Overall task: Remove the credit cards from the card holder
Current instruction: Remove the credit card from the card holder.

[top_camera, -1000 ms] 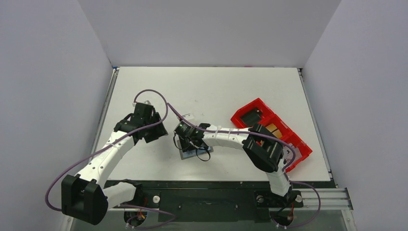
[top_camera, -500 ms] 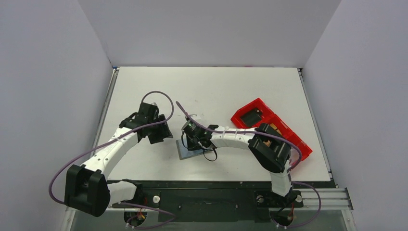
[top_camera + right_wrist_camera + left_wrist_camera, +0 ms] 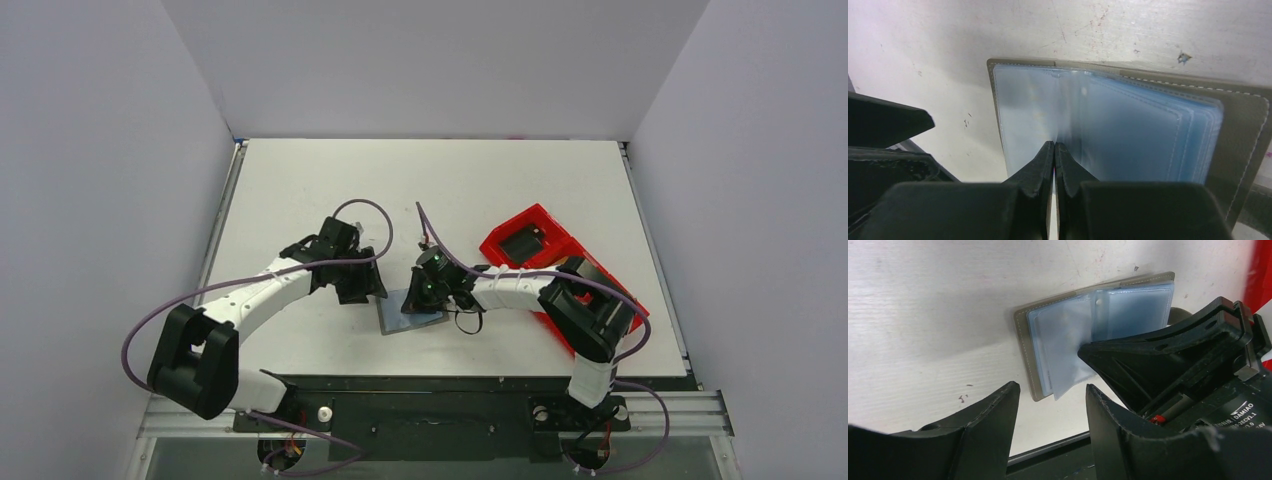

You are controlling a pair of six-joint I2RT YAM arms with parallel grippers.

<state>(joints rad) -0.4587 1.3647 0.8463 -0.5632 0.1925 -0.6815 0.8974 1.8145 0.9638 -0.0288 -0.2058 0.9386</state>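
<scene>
Lying open on the tabletop (image 3: 450, 190) between the arms, the card holder (image 3: 410, 312) is being pinched by one clear inner leaf (image 3: 1068, 372) in the right tool (image 3: 1054, 150), just clenched, while the spread, empty left tool (image 3: 1053, 405) is moving in, likely to steady it.

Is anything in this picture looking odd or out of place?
Only one thing: a clear plastic sleeve of the open card holder is lifted and skewed past the cover's edge, pinched in the right gripper, instead of lying flat.
</scene>
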